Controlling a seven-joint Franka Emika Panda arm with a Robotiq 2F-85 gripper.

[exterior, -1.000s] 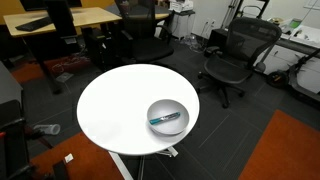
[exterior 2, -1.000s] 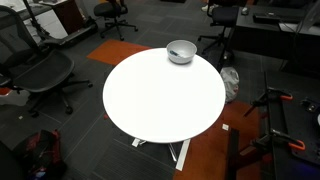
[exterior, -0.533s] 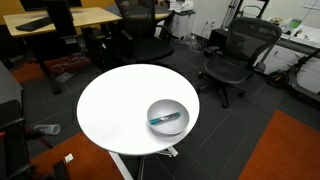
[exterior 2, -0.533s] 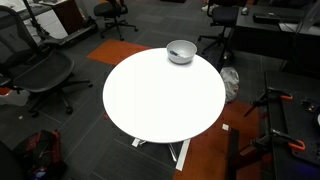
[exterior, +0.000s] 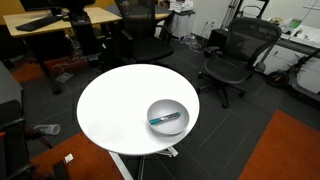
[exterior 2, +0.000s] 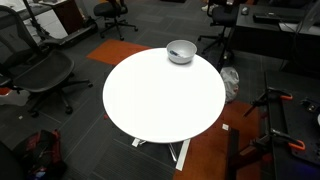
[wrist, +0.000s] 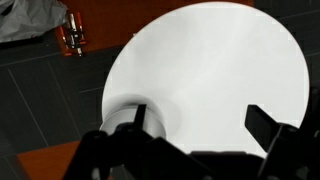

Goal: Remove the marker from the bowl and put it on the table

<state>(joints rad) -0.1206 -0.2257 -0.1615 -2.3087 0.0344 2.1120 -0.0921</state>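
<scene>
The bowl [exterior: 167, 116] is grey with a pale rim and sits near the edge of the round white table [exterior: 110, 110]. It also shows in the other exterior view [exterior 2: 181, 50], on the far side of the table [exterior 2: 160, 100]. The teal-blue marker [exterior: 165, 119] lies inside the bowl. In the wrist view my gripper [wrist: 200, 112] is open and empty, high above the table [wrist: 210, 60]. The bowl [wrist: 115, 112] is a blurred pale ring by one finger, and the marker cannot be made out there.
Black office chairs [exterior: 235, 55] [exterior 2: 40, 75] stand around the table. A wooden desk [exterior: 50, 18] is behind it. Orange carpet patches [exterior: 285, 150] lie on the dark floor. A dark shape, seemingly my arm [exterior: 80, 28], stands at the upper left.
The dark shape at the upper left of an exterior view has grown and shifted right. Bowl and marker have not moved.
</scene>
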